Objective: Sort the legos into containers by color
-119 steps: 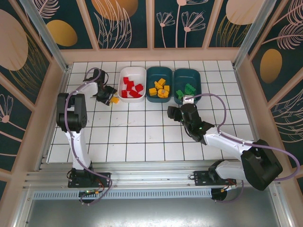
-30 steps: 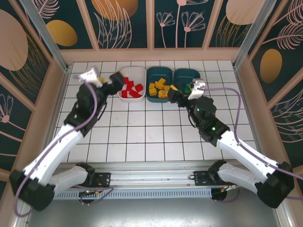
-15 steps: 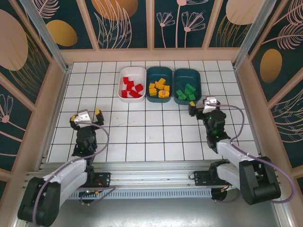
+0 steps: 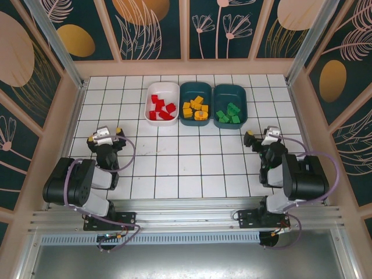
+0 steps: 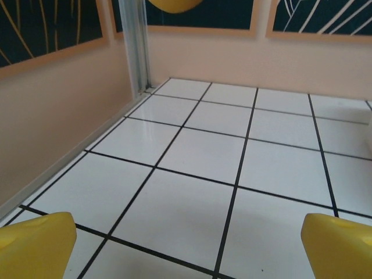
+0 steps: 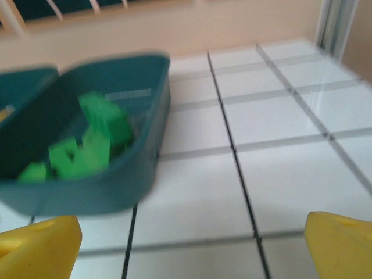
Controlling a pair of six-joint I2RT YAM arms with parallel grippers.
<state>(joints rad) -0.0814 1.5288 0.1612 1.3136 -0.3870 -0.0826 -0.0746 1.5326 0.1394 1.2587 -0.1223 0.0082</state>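
Note:
Three containers stand side by side at the back of the tiled floor. The white bin [image 4: 163, 85] holds red legos [image 4: 161, 108]. The middle teal bin [image 4: 196, 85] holds yellow-orange legos [image 4: 196, 108], and the right teal bin [image 4: 229, 87] holds green legos [image 4: 229, 113]. My left gripper [image 4: 104, 137] sits low at the left, folded back over its arm, open over bare tile [image 5: 186, 250]. My right gripper [image 4: 260, 138] sits low at the right, open and empty [image 6: 192, 250]. It faces the teal bin's wall [image 6: 87, 192], with the green legos [image 6: 87, 145] inside.
A metal post [image 5: 135, 46] and the peach side wall [image 5: 52, 116] stand close to the left of my left gripper. The enclosure's back wall [image 4: 186, 67] runs behind the bins. White tiles [image 4: 186, 157] stretch between the two arms.
Both arms have pulled back from the bins toward the sides. Both grippers stayed open and empty.

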